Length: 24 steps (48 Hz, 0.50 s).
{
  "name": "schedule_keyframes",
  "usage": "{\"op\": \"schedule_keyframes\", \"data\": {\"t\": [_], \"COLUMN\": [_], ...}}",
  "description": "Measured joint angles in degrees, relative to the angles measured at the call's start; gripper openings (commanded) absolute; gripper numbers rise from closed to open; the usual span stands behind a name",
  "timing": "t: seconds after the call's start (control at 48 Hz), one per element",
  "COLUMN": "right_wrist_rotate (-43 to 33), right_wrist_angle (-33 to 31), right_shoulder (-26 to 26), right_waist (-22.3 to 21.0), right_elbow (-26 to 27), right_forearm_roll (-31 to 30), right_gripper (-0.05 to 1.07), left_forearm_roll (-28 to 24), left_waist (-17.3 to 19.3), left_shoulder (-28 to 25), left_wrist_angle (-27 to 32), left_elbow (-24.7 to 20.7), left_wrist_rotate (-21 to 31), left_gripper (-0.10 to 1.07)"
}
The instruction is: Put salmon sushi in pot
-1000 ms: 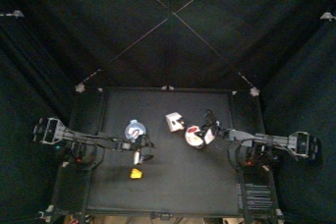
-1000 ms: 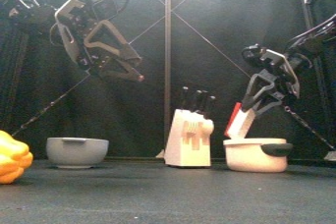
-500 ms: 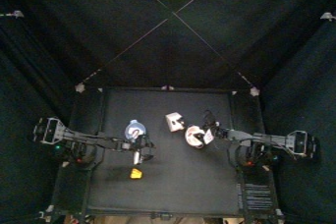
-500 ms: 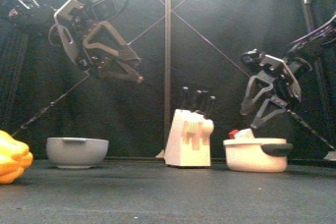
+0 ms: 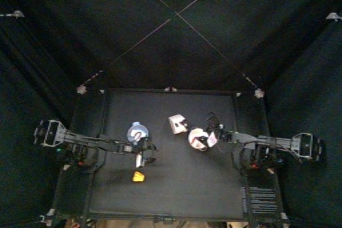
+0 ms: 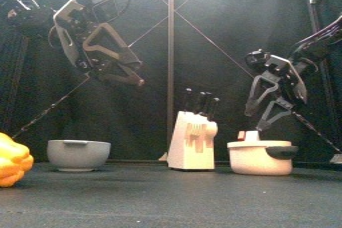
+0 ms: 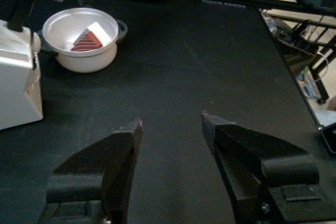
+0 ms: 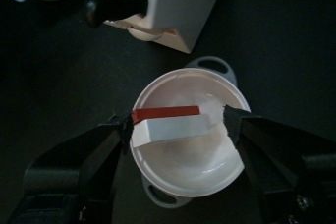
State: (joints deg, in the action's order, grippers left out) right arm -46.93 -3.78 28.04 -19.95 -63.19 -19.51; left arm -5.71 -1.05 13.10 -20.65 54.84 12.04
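top view: pot (image 5: 201,139) beside right gripper (image 5: 218,137).
front view: right gripper (image 6: 262,113) above pot (image 6: 261,158).
right wrist view: jaws spread, salmon sushi (image 8: 171,122) inside pot (released); retreat should go straight up.
left wrist view: left gripper (image 7: 171,135) spread, idle.

Robot test cell in a laboratory-type room. Black curtains (image 5: 54,42) are enclosing a small black table (image 5: 167,177) on three sides, with thin cables crossing overhead. Two black arms are reaching in from opposite sides of the table, each one mounted on a stand at its edge. Toy kitchen props are standing in for real ware: a knife block (image 6: 194,140), a pale pot (image 6: 259,158), a grey bowl (image 6: 78,154) and a yellow toy (image 6: 12,160). Past the table edge, the left wrist view is showing shelving and wire racks (image 7: 296,17) (contents too small to identify).
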Motion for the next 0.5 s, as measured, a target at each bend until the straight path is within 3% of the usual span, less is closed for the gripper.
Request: {"op": "schedule_keyframes", "data": {"t": [0.292,0.5], "right_wrist_rotate": [0.0,-0.09], "right_wrist_angle": [0.0,-0.09], "right_shoulder": [0.0,0.0], "right_waist": [1.05,2.29], "right_elbow": [0.0,0.7], "right_forearm_roll": [0.09,4.13], "right_gripper": [1.01,1.01], "left_forearm_roll": [0.0,0.0], "left_waist": [0.0,0.0], "left_shoulder": [0.0,0.0], "left_wrist_angle": [0.0,0.0], "left_elbow": [0.0,0.0], "left_wrist_rotate": [0.0,0.0], "left_gripper": [0.87,0.87]}}
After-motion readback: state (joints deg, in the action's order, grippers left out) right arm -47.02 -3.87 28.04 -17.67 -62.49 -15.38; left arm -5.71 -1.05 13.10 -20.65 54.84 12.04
